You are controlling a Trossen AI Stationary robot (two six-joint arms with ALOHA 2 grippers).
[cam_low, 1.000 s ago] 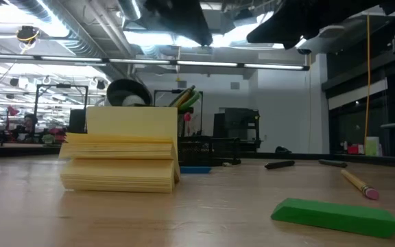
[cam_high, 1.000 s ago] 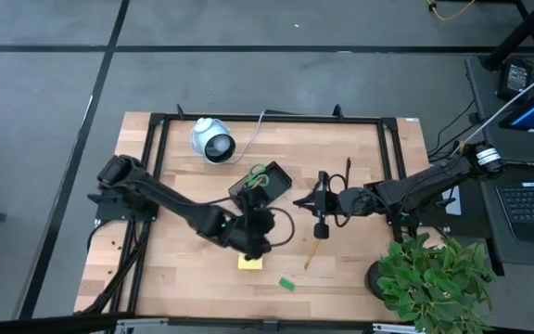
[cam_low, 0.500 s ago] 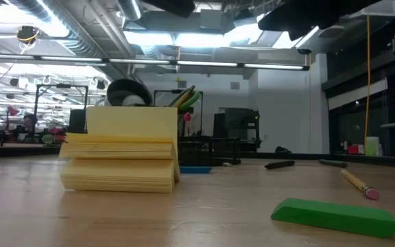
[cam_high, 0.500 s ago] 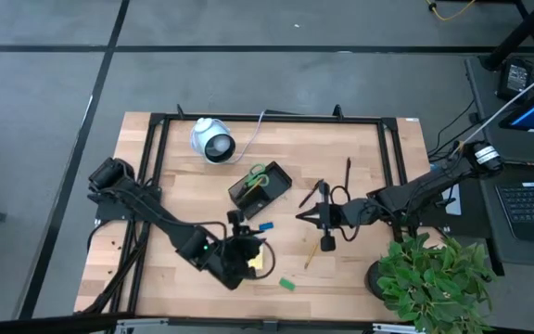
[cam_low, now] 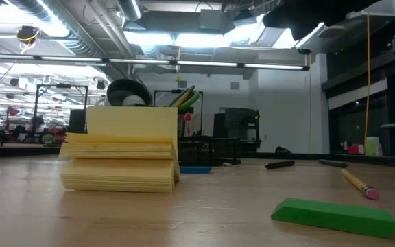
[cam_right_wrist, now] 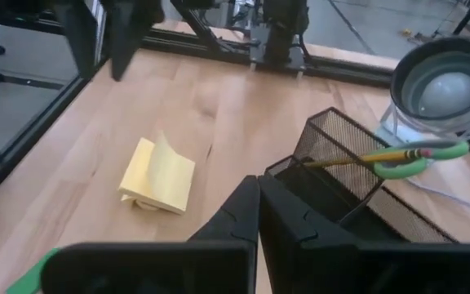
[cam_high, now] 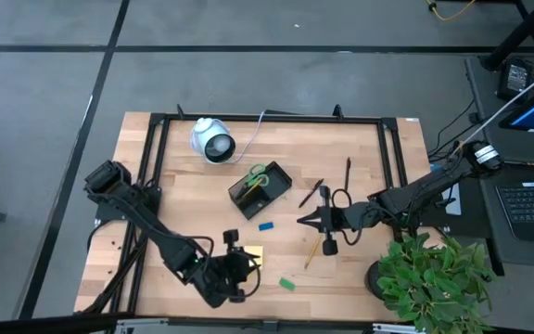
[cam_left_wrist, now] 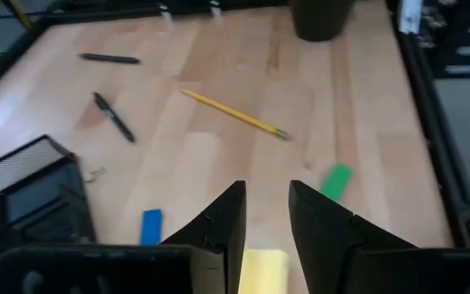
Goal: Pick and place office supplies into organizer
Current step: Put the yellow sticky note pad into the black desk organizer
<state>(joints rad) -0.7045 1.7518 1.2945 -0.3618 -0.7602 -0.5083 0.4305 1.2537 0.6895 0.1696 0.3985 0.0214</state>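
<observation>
The yellow sticky-note pad (cam_high: 251, 255) lies flat near the table's near edge with its top sheets curled up (cam_low: 130, 123). My left gripper (cam_high: 241, 264) (cam_left_wrist: 268, 214) hovers open just on the near side of it, touching nothing. The green block (cam_high: 286, 283), blue block (cam_high: 265, 225), a pencil (cam_high: 311, 252) and two black pens (cam_high: 311, 193) (cam_high: 348, 172) lie on the wood. The black organizer (cam_high: 260, 187) holds the green scissors (cam_right_wrist: 419, 161) and a pencil (cam_right_wrist: 382, 155). My right gripper (cam_high: 301, 220) (cam_right_wrist: 258, 204) hangs shut right of the blue block, fingertips pointing left.
The white round device (cam_high: 211, 139) with its cable sits at the far left of the table. A black frame (cam_high: 267, 118) runs round the table's edge. A potted plant (cam_high: 429, 278) stands at the near right corner, and bare wood lies left of the organizer.
My left gripper has drawn back from beside the organizer toward the near edge, passing over the sticky-note pad and uncovering the blue block. My right gripper has shifted a little toward the near edge. The pad and blocks have stayed where they were.
</observation>
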